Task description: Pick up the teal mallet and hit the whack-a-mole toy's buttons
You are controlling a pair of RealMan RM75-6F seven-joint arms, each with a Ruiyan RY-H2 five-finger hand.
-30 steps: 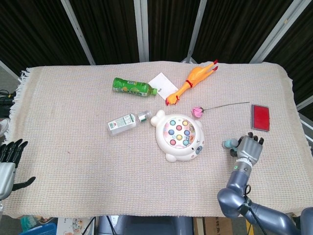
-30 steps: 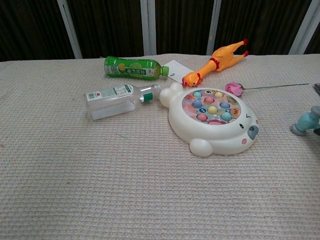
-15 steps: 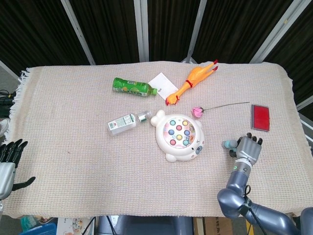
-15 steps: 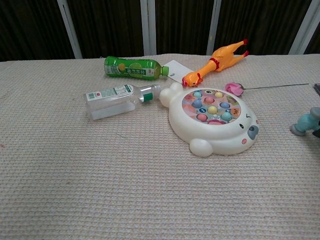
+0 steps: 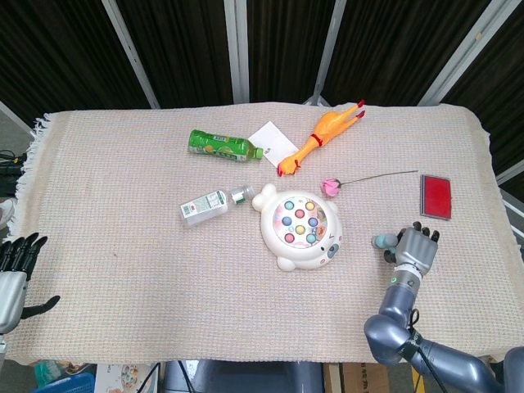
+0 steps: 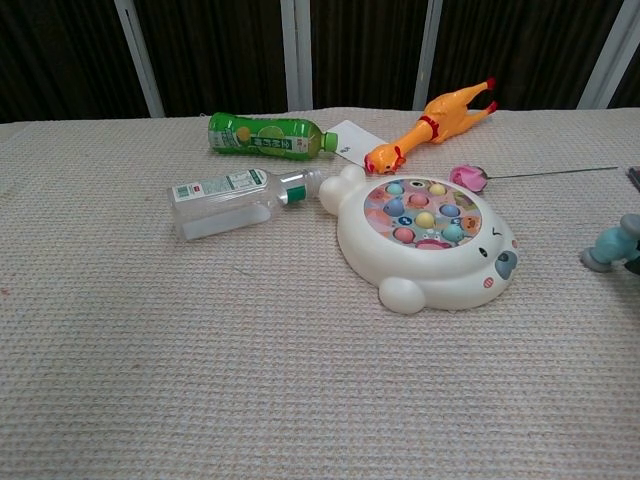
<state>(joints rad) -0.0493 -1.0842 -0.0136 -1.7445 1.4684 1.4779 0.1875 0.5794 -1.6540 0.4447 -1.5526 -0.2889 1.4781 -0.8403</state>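
Observation:
The teal mallet lies on the cloth right of the whack-a-mole toy, a white bear-shaped base with coloured buttons. Only its head shows in the head view. My right hand lies palm down over the handle, fingers half curled, and no grip on it shows. At the right edge of the chest view the mallet rests on the cloth, with a dark bit of the hand beside it. My left hand hangs off the table's near left corner, fingers apart, holding nothing.
A clear bottle lies just left of the toy and a green bottle further back. A rubber chicken, a white card and a pink rose sit behind the toy. A red case lies behind my right hand.
My right hand has stayed still over the mallet handle. The mallet, the toy and the left hand have not moved.

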